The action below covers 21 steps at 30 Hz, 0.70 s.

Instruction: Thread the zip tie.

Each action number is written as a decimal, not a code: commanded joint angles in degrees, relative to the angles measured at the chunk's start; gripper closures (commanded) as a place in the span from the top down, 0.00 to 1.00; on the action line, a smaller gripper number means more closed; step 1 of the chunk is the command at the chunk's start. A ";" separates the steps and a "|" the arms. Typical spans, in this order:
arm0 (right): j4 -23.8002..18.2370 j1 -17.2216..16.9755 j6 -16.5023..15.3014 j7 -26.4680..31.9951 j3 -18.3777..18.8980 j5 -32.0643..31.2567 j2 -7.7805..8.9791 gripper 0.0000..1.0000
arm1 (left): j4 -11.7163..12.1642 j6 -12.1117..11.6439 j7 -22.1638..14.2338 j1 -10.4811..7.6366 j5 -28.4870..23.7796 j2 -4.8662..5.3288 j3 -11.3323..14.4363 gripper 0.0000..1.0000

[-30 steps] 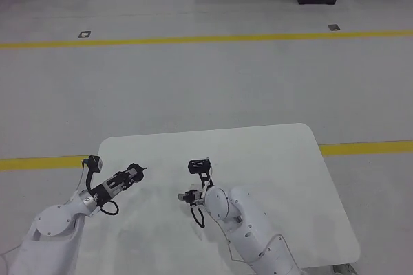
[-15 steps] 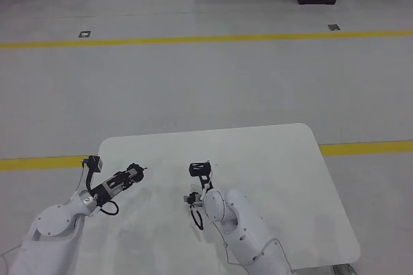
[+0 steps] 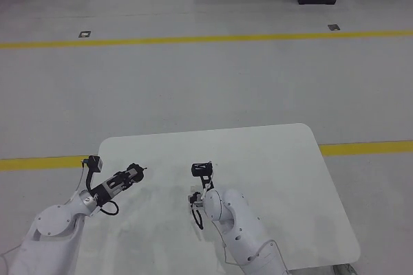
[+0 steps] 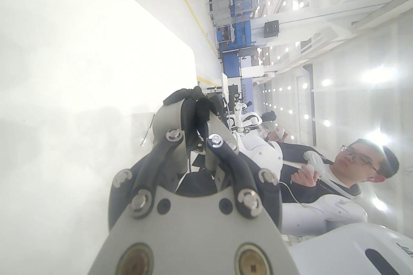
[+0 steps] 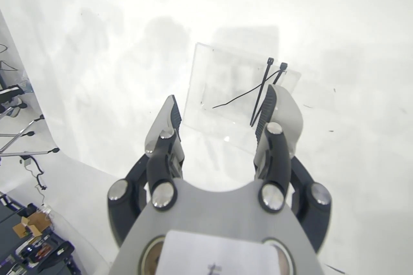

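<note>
pickup stage, seemingly: right gripper (image 5: 220,94) wide open, empty, just above clear tray (image 5: 206,70) of zip ties (image 5: 265,76); left gripper (image 4: 193,99) pinched shut, hold unclear. next: closing on one tie.

White table (image 3: 282,172) on grey floor (image 3: 206,89) — 2 yellow lines (image 3: 193,39)

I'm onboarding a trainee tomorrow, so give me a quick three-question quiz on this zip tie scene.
1. True or false: the right gripper has its fingers spread open.
2. How many zip ties lie on the clear sheet? A) one B) two C) four
3. Fill in: the left gripper has its fingers ____.
Key: 1 true; 2 B; 3 shut.
</note>
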 commanded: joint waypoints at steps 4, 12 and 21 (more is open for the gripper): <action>0.19 -0.11 0.00 0.63 0.14 -2.23 -0.74 0.50 | 0.00 0.00 0.00 0.00 0.00 0.00 0.00 0.00; 1.41 0.58 0.00 1.65 0.39 -5.16 -1.56 0.49 | 0.00 0.00 0.00 0.00 0.00 0.00 0.00 0.00; 3.15 1.53 0.00 2.14 0.30 -5.90 -1.94 0.49 | 0.00 0.00 0.00 0.00 0.00 0.00 0.00 0.00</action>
